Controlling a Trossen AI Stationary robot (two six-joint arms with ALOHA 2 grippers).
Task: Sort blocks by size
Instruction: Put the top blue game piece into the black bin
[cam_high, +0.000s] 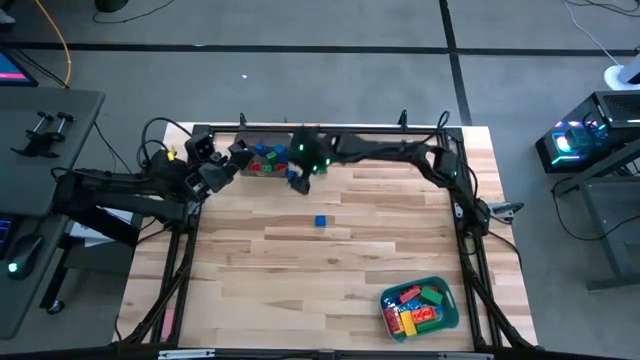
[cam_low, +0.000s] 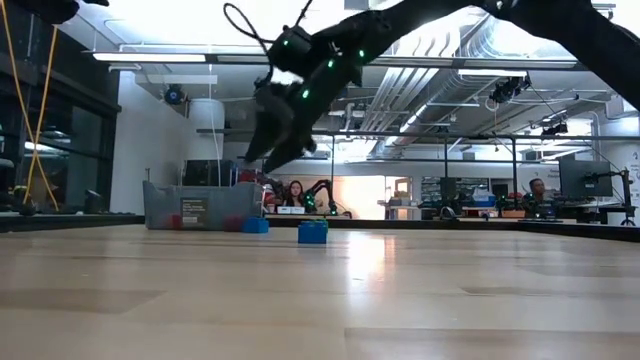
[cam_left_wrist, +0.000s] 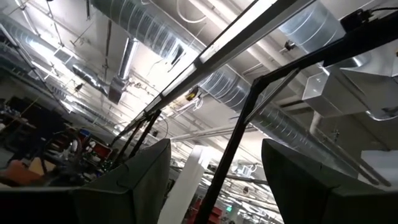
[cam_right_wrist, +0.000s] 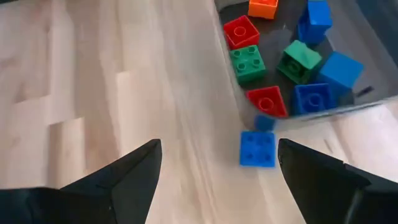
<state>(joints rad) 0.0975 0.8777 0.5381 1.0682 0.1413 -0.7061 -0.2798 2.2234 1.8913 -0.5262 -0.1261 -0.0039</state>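
**Ana:** Wooden desk (cam_high: 330, 270), light planks, with an open workshop behind it where people sit at benches far off. Where is the right gripper (cam_right_wrist: 217, 163)?

**Ben:** Raised above the far side of the desk, by the grey bin (cam_right_wrist: 367, 98). Its two dark fingers are spread wide apart with nothing between them. Directly ahead of it, on the wood and touching or almost touching the bin's outer wall, lies a small blue block (cam_right_wrist: 257, 149), four studs up.

**Ana:** And beyond that?

**Ben:** Inside the bin sit more cube-like blocks: two red, two green, several blue, one orange (cam_right_wrist: 263, 7). Farther out toward the middle of the desk stands another lone blue block (cam_high: 320, 221), well apart. At the near right corner a teal bin (cam_high: 447, 290) holds a pile of red, yellow, green and orange blocks.

**Ana:** The left gripper (cam_left_wrist: 214, 165)?

**Ben:** Parked at the far left corner, tilted up at the ceiling ducts, fingers apart and empty.

**Ana:** How would the block handle?

**Ben:** I'd judge it light, rigid, hard plastic, smooth and a bit slippery on its sides. Best pinched across two opposite flat walls, square on, low beneath the studs. So near the bin, one finger may have little room on that side.
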